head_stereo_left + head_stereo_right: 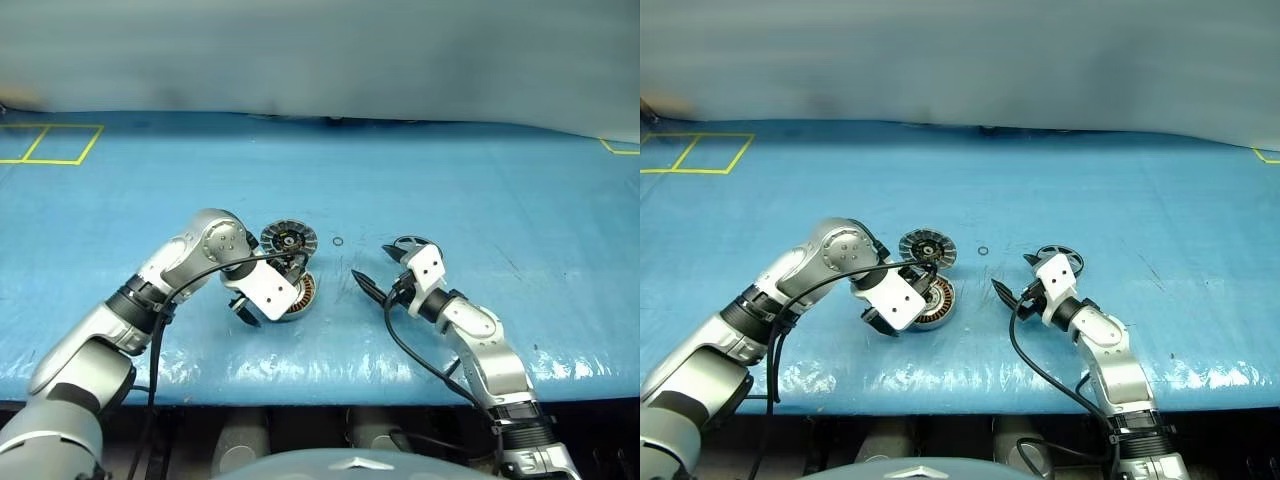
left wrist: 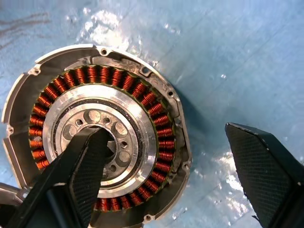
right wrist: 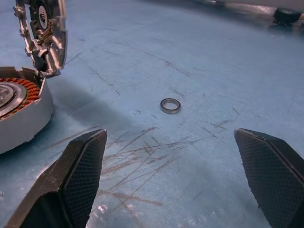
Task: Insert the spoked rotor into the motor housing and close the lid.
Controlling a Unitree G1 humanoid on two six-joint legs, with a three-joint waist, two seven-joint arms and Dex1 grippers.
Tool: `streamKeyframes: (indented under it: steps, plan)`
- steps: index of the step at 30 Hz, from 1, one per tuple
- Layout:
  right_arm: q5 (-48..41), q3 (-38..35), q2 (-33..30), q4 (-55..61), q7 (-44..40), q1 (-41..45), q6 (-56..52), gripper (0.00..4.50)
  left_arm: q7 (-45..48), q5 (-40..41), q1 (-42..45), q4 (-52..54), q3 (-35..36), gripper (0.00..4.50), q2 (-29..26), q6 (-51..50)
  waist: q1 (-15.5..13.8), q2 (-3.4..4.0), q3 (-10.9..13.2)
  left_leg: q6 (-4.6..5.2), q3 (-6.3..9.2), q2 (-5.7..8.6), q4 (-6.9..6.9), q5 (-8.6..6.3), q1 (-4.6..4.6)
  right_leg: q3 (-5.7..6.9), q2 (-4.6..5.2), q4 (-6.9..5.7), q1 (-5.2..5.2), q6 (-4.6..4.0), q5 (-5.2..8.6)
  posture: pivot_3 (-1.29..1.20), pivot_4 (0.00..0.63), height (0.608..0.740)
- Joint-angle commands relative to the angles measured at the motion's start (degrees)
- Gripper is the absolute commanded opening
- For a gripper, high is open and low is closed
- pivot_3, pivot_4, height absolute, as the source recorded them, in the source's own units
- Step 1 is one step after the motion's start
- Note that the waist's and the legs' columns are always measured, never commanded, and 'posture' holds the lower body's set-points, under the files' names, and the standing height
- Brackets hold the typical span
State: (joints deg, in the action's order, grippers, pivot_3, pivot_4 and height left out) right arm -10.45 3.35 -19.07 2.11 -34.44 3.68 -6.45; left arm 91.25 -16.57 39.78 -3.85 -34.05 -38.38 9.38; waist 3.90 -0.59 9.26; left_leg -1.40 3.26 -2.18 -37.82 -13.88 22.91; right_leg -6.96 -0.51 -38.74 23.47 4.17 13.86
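Observation:
The motor housing (image 2: 135,102) lies flat on the blue table, its copper windings and silvery centre facing up. Its lid (image 1: 289,238) stands tilted up at the housing's far side, segmented face showing. My left gripper (image 2: 164,135) points down over the housing, open and empty. One of its fingers (image 2: 85,166) hangs over the housing's centre, the other over the table beside it. The spoked rotor (image 1: 1060,257) lies on the table just behind my right gripper (image 1: 376,265) and is partly hidden by it. That gripper is open and empty, to the right of the housing.
A tiny thin ring (image 3: 170,105) lies on the table between the lid and the right gripper. Yellow tape lines (image 1: 50,145) mark the far left corner. A small dark object (image 3: 286,14) sits at the table's far edge. The front edge runs just below both arms.

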Motion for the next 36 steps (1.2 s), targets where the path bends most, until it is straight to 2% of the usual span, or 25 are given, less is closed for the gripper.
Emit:
streamKeyframes:
  steps: [1, 8, 11, 14, 19, 25, 31, 36]
  plan:
    - [-0.81, 0.24, 0.59, -0.13, -0.81, 1.64, 0.72, 4.50, -0.84, 3.77, -0.35, 4.67, 3.88, 4.10, -1.65, -1.37, -0.03, 0.00, 0.01, 0.00, 0.00, 0.00, 0.00, 0.00, 0.00, 0.00, 0.00, 0.00, 0.00, 0.00, 0.00, 0.00, 0.150, 0.740]
    - [-0.27, 1.36, 1.60, -3.15, -1.57, 4.13, 1.02, 4.50, -6.54, 6.86, -2.53, 7.16, 9.17, 4.10, -3.20, -5.12, 0.04, 0.01, 0.01, 0.00, -0.01, 0.00, -0.05, 0.00, -0.02, -0.01, 0.01, 0.00, -0.02, -0.19, 0.11, 0.00, 0.150, 0.740]
    - [0.38, 1.76, 2.15, -4.89, -0.80, 5.37, 0.29, 4.50, -9.31, 12.40, -5.74, 10.39, 14.58, 4.10, -3.19, -11.38, 0.08, 0.01, 0.03, 0.00, -0.01, -0.01, -0.03, 0.00, 0.00, 0.00, 0.00, -0.01, 0.02, -0.14, 0.09, 0.00, 0.150, 0.740]
    - [2.25, 2.78, 2.67, -6.99, 0.82, 6.40, -0.15, 4.50, -12.08, 19.75, -10.92, 15.39, 21.44, 4.10, -3.79, -19.18, 0.32, 0.04, 0.04, 0.00, -0.01, -0.05, 0.01, 0.00, 0.01, 0.02, -0.01, -0.03, 0.05, -0.02, 0.01, 0.00, 0.150, 0.740]
    - [3.84, 3.72, 3.91, -8.41, 2.72, 7.82, -1.77, 4.50, -19.66, 26.76, -21.91, 20.55, 31.37, 4.10, -3.54, -25.83, 0.52, 0.05, 0.06, 0.00, 0.00, -0.11, 0.11, 0.00, -0.03, 0.05, -0.05, -0.05, 0.09, -0.08, 0.05, 0.00, 0.150, 0.740]
    - [5.41, 5.52, 5.62, -11.56, 3.79, 11.18, -4.27, 4.50, -30.65, 32.45, -34.08, 21.50, 39.50, 4.10, 2.70, -25.57, 0.40, 0.03, 0.07, -0.01, -0.04, -0.11, 0.12, 0.01, -0.10, 0.05, -0.02, -0.05, 0.06, -0.10, 0.06, 0.00, 0.150, 0.740]
    - [7.33, 5.82, 8.16, -15.67, 7.36, 14.87, -5.94, 4.50, -37.82, 34.00, -40.61, 21.10, 41.11, 4.10, 8.52, -21.78, 0.26, 0.02, 0.07, -0.04, -0.06, -0.10, 0.08, 0.02, -0.12, 0.03, -0.01, -0.04, 0.02, -0.12, 0.05, 0.00, 0.150, 0.740]
    - [8.73, 4.62, 10.40, -18.68, 12.51, 17.26, -6.59, 4.50, -40.54, 33.06, -42.94, 19.61, 39.90, 4.10, 10.12, -18.86, 0.37, 0.02, 0.07, -0.05, -0.08, -0.11, 0.11, 0.02, -0.16, 0.02, -0.03, -0.05, 0.03, -0.12, 0.04, 0.00, 0.150, 0.740]
